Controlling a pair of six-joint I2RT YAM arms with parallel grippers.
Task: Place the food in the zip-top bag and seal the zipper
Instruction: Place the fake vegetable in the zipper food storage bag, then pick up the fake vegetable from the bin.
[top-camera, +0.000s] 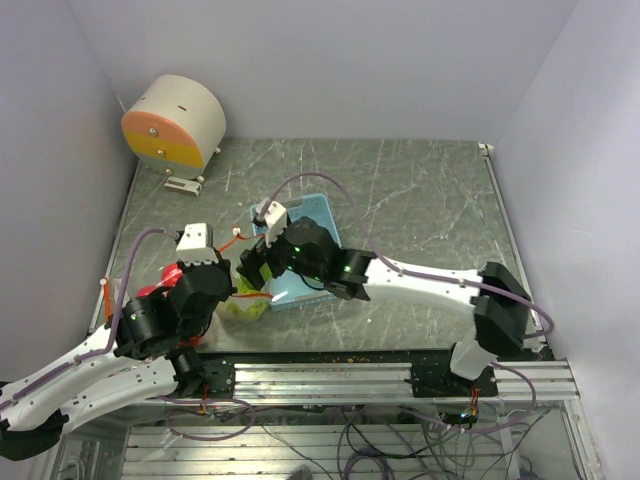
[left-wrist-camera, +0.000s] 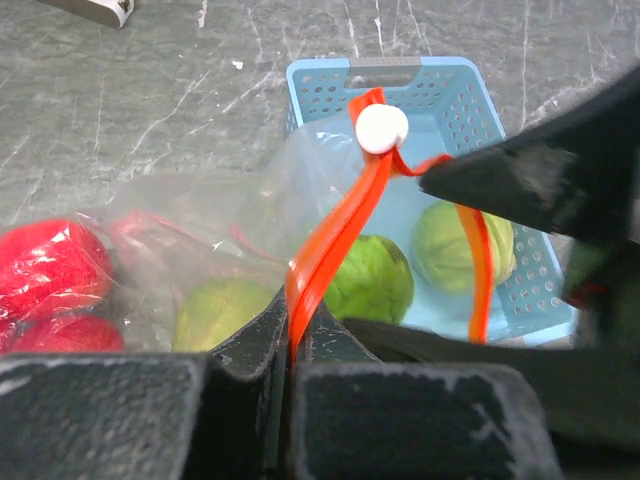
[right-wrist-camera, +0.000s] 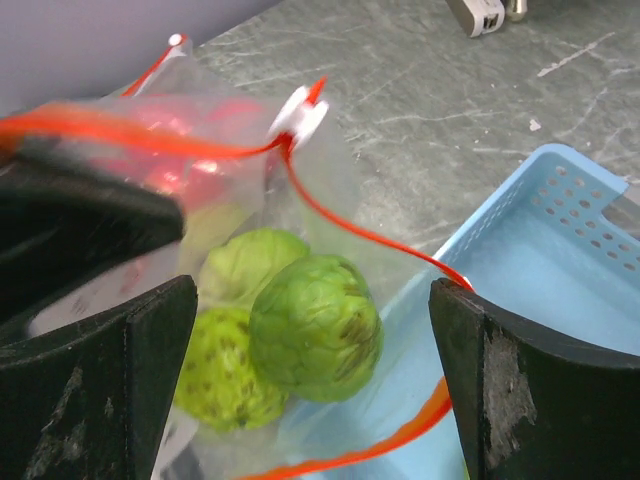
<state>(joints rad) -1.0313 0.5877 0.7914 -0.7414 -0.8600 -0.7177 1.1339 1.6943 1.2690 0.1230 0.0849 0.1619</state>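
The clear zip-top bag (left-wrist-camera: 200, 215) lies between both grippers, its mouth open over the basket's near end. My left gripper (left-wrist-camera: 290, 330) is shut on the red-orange zipper (left-wrist-camera: 335, 235) just below its white slider (left-wrist-camera: 382, 128). Red fruits (left-wrist-camera: 45, 265) and a green one (left-wrist-camera: 215, 310) sit deep in the bag. More green fruits (right-wrist-camera: 315, 325) lie just inside the mouth. My right gripper (right-wrist-camera: 310, 290) is open and empty, its fingers (right-wrist-camera: 530, 390) spread either side of those green fruits. In the top view the left gripper (top-camera: 238, 285) and right gripper (top-camera: 255, 268) nearly meet.
The light blue basket (top-camera: 315, 215) stands mid-table under the right wrist, and shows in the left wrist view (left-wrist-camera: 470, 80) and right wrist view (right-wrist-camera: 560, 250). A round white-and-orange device (top-camera: 175, 122) sits at the back left. Purple cables arc over the basket.
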